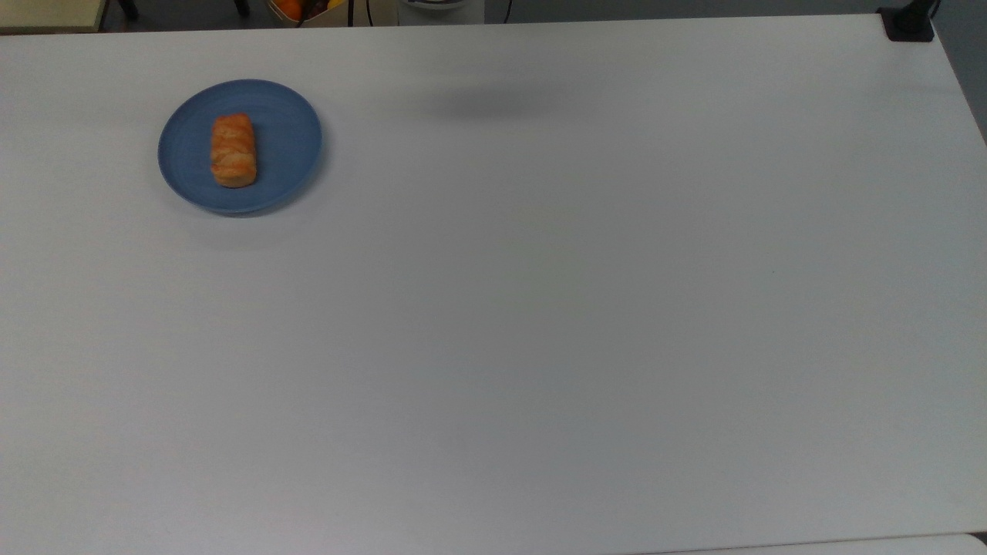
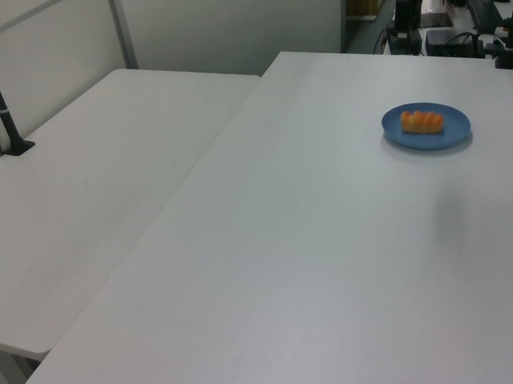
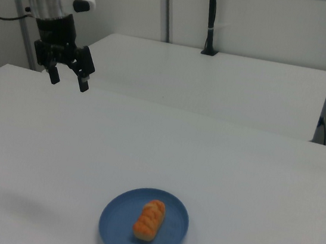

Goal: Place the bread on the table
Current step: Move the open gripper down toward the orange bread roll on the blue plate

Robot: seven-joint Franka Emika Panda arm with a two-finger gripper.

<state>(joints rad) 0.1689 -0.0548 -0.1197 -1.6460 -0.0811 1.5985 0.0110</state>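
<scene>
step: reach for bread [image 3: 149, 219] on blue plate [image 3: 175, 235] | tool [image 3: 67, 80] released, well above bench [image 3: 217, 165] | advice: grip across short sides, probably soft

The bread [image 2: 423, 121] lies on a blue plate [image 2: 453, 131] near the left view's right edge of the table [image 2: 309, 241]; a second table [image 2: 96, 181] adjoins.

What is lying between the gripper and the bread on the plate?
Nothing. In the right view the open gripper hangs above bare white table, and the bread lies on the blue plate, with no object between them.
</scene>
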